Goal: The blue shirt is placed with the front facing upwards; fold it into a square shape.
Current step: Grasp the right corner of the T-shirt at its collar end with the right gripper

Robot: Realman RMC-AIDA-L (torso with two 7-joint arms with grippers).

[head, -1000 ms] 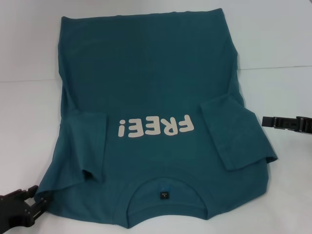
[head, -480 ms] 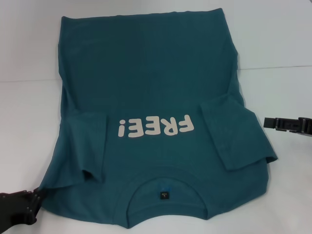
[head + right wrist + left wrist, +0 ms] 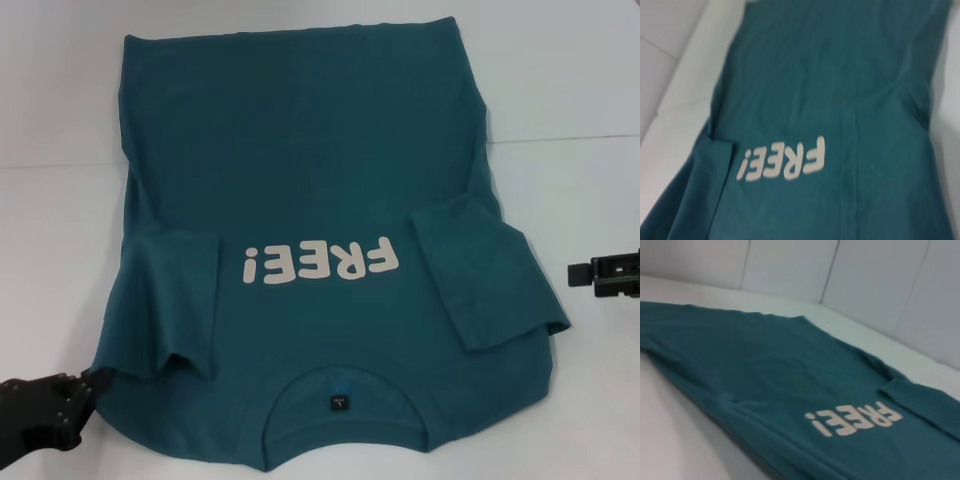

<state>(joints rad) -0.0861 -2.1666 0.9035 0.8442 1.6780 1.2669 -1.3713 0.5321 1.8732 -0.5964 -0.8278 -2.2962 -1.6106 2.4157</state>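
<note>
Since the earlier frames, right gripper has backed out toward the table's right edge, well clear of the folded-in sleeve; left gripper has shifted in at the near-left shoulder corner of the blue shirt.

The left gripper is closed and the right one stands open; I cannot tell from any view whether the left one has cloth.

Shirt lies front up, both sleeves folded inward, collar toward me, hem at the far edge of the table.

Risk, as I judge it: a one-layer pinch at the left corner would drag the sleeve fold open.

Room: bare table on both flanks; near edge is tight at the collar.
</note>
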